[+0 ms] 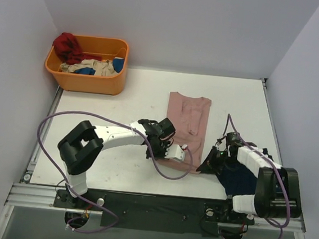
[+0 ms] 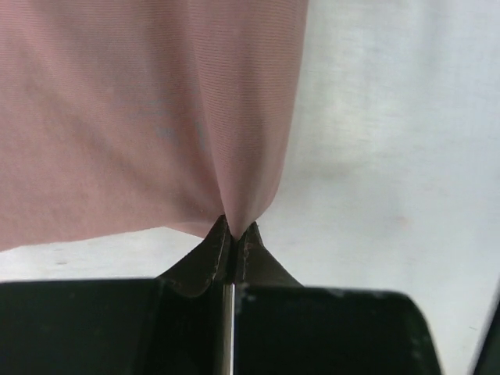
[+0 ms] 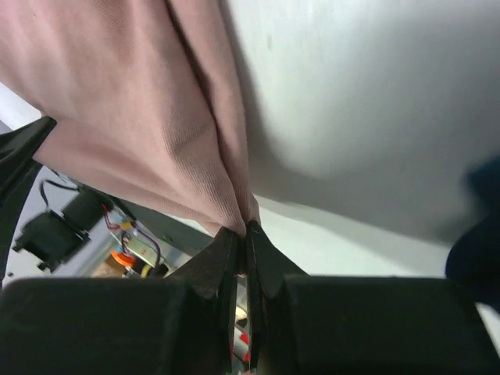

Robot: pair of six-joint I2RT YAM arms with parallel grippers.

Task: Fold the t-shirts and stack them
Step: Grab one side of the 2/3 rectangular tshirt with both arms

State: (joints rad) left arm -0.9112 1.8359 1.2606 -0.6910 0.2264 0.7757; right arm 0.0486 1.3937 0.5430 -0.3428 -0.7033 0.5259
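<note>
Pink t-shirt [image 1: 188,125], long axis running near to far, both jaws pinching its near edge

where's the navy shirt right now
In the top view the navy t-shirt lies at the near right of the table, partly under the right arm, beside the pink t-shirt.

The dusty-pink cloth t-shirt [image 2: 117,117] is a soft, matt, fine-ribbed knit. The dark navy cloth t-shirt [image 1: 238,181] looks just as dull. The white table [image 1: 139,95] is smooth, matt and faintly scuffed. The orange plastic tub [image 1: 84,83] has a slight sheen. The black fingers [image 2: 199,264] are matt.
</note>
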